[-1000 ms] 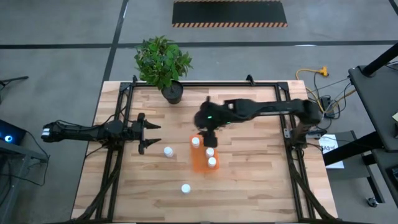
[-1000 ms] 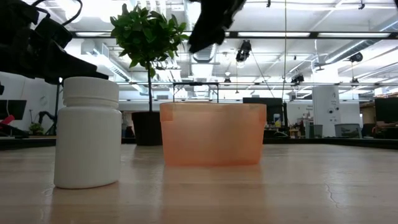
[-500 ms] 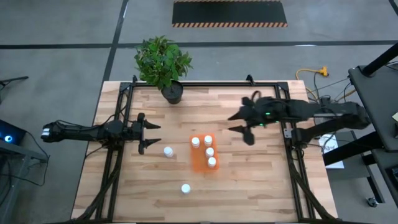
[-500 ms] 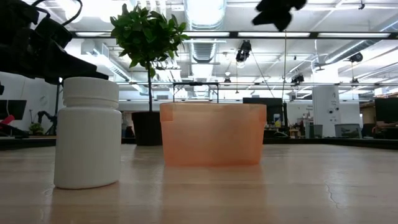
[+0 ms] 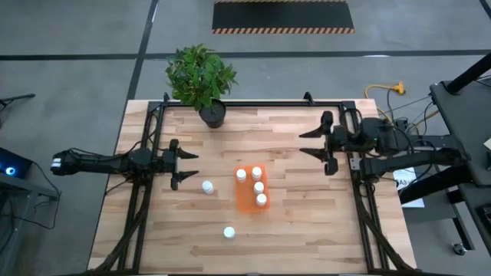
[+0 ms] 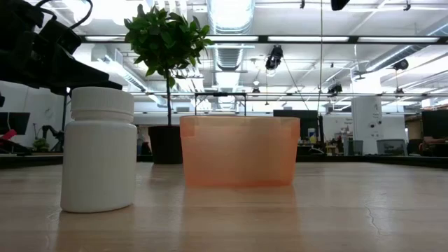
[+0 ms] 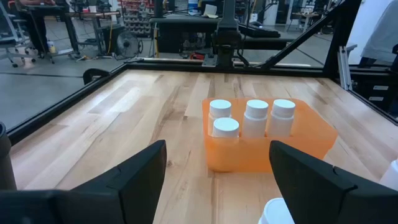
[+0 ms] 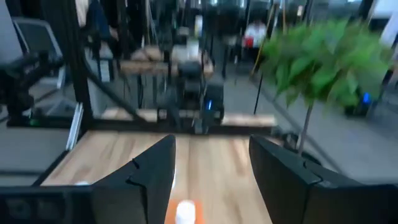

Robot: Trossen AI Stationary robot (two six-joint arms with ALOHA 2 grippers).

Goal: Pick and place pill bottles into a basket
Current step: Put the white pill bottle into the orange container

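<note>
Wooden table (image 5: 291, 222): translucent orange basket (image 5: 251, 201) of white-capped pill bottles (image 5: 256, 173); both grippers spread, empty.

A wooden tabletop (image 5: 291, 222) is seen from above, edged by a black metal frame (image 5: 261, 103). A leafy green plant (image 5: 200, 73) in a black pot (image 5: 213, 116) is stood at the far edge, left of centre. On the grey floor (image 5: 77, 46) beyond, a black mat (image 5: 282, 15) with striped borders is laid. A yellow cable (image 5: 383, 90) is coiled near the far right corner. In the low view, the plant (image 6: 166, 43) is shown against a workshop with bright ceiling lights (image 6: 231, 12).
</note>
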